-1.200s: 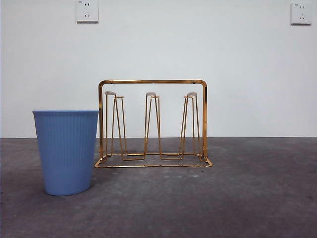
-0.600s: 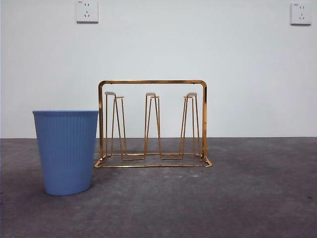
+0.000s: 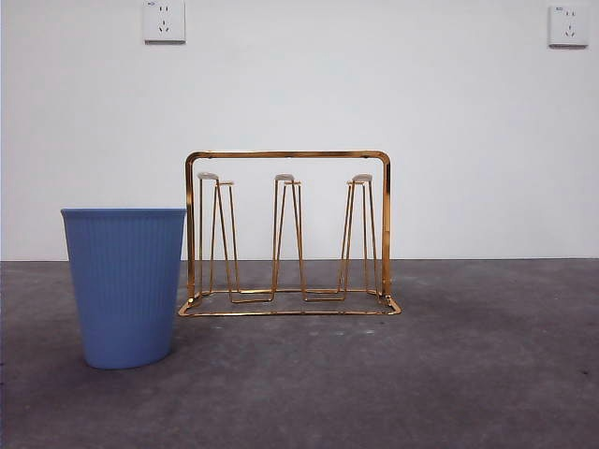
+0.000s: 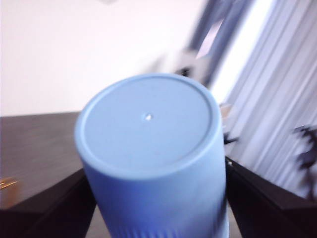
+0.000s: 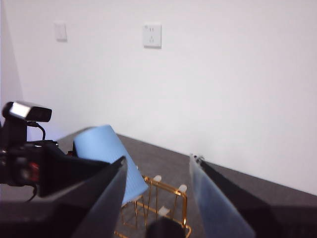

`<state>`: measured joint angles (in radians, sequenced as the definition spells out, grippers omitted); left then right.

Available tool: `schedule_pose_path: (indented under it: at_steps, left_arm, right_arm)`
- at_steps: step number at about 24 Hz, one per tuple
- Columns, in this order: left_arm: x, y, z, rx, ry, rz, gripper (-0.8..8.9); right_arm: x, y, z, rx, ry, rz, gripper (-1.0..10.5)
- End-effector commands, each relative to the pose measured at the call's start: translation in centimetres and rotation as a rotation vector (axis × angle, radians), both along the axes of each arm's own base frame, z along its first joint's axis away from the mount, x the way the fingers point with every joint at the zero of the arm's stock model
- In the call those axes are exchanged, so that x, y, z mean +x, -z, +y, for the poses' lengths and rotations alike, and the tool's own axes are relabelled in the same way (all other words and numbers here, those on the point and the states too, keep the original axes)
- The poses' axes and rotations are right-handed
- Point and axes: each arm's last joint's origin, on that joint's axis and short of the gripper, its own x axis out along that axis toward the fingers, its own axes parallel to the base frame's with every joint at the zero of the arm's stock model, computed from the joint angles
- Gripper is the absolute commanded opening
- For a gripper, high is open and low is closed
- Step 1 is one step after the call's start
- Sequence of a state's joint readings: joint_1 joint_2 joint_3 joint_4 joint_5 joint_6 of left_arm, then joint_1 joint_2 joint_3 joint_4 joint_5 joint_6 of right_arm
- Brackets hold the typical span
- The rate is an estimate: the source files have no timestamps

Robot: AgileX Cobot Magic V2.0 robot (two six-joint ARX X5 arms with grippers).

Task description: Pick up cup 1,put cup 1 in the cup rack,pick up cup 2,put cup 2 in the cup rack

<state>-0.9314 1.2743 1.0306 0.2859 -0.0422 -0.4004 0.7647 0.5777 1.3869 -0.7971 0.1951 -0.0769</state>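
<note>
Nothing has shifted in the front view over the last second: your second blue cup (image 3: 124, 285) sits left of the cup rack (image 3: 288, 234), prongs bare. Your left gripper (image 4: 153, 208) pinches a blue cup (image 4: 151, 148) aloft above it; the right gripper (image 5: 156, 198) hangs spread, empty.

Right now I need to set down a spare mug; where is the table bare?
Bare grey table right of the gold wire cup rack and along the front. Crowded left: the ribbed blue plastic cup stands close beside the rack.
</note>
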Motion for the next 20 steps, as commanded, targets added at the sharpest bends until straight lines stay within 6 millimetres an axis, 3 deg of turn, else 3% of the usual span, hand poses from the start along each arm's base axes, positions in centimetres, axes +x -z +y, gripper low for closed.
schedule_pose_path:
  at_steps: [1,10,16,20]
  left_arm:
    - [0.1,0.6,-0.6,0.100,-0.105,-0.062,-0.08]
    - [2.4,3.5,-2.9,0.247,-0.230,-0.029,-0.08]
    - [4.6,3.5,-5.4,0.402,-0.304,-0.058,-0.08]
    - [6.0,3.4,-6.0,0.428,-0.331,-0.054,-0.08]
  right_arm:
    - [0.1,0.3,0.1,-0.022,0.005,0.008,2.2]
    - [0.3,0.5,0.2,-0.042,0.005,0.030,2.2]
    - [0.3,0.6,0.3,-0.051,0.004,0.040,2.2]
    - [0.3,0.8,0.2,-0.068,0.005,0.057,2.2]
